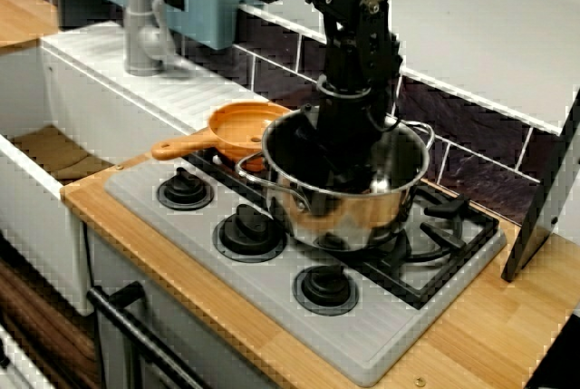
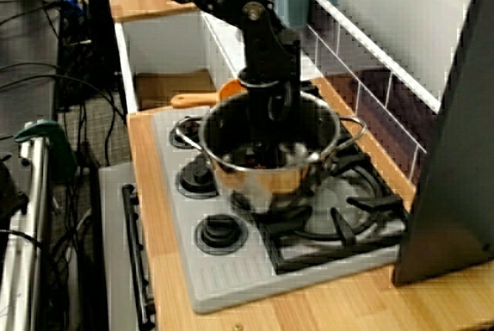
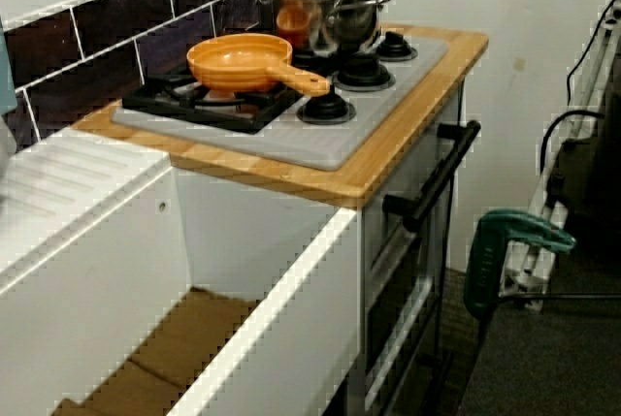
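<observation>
View from the stove's front: tool (image 1: 343, 171) is down inside the steel pot (image 1: 358, 218), which sits on the black grate (image 1: 444, 235) of the stove, set in the wood surface (image 1: 471, 335). Fingers are lost in the dark interior, so can't tell if wide or narrow, or if anything's held. Arm comes in from upper left, wrist bent so the tool drops approx. vertical through the pot mouth. Orange pan (image 1: 240, 128) is just beside the pot, sink side.

View from the stove's far end: tool (image 2: 266, 134) is near pot (image 2: 266, 178) centre, forearm close to the far rim. My read: working well here means vertical moves only, centred, clear of rim & loop handles. Pot looks light, so a side nudge could slide it on the grate.

View from the sink end: pot (image 3: 325, 11) is behind the pan (image 3: 241, 57). Arm cropped at top, tool hidden.
</observation>
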`<act>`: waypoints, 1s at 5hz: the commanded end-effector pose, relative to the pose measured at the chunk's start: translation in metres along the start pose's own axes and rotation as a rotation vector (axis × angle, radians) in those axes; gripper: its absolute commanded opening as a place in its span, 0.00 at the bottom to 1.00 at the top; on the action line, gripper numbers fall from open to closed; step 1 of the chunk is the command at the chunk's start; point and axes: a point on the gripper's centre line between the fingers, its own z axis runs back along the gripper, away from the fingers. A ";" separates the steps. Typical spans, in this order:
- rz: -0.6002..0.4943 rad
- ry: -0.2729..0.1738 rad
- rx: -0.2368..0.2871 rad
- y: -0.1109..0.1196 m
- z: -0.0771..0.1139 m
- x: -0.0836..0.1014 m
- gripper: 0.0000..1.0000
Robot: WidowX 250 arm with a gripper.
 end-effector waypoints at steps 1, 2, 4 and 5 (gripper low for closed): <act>0.026 -0.037 -0.016 0.005 0.019 -0.003 0.90; 0.035 -0.044 -0.033 0.009 0.025 -0.005 0.00; 0.051 -0.094 -0.063 0.015 0.057 -0.014 0.00; 0.058 -0.117 -0.071 0.017 0.069 -0.018 0.00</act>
